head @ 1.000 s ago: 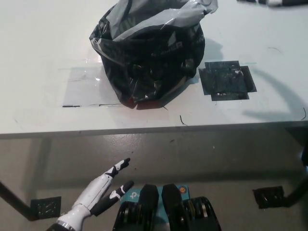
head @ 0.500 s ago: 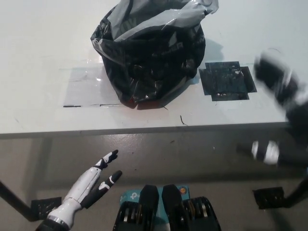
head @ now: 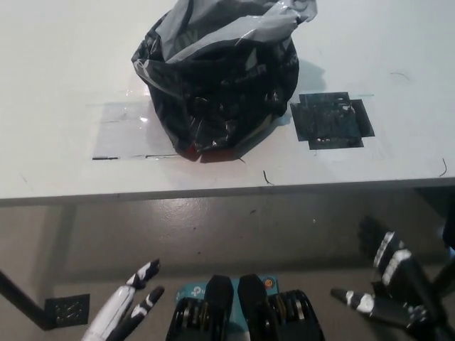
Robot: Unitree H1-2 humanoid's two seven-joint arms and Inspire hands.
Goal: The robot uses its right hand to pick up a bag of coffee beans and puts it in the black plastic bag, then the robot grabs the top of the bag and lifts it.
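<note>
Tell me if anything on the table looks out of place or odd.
The black plastic bag sits crumpled and slumped, its top gaping open with the grey lining showing. Something red peeks from under its front edge. A patch of black tape lies beside it on the white table.

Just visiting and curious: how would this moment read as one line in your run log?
black plastic bag: standing on table, untouched | right hand: open, low below table edge | left hand: open, moving, low

Black plastic bag [head: 217, 85] upright on white table [head: 57, 64], crumpled, glossy, grey-lit top gathered loosely. Reddish item at base, possibly the coffee beans [head: 213, 150].
</note>
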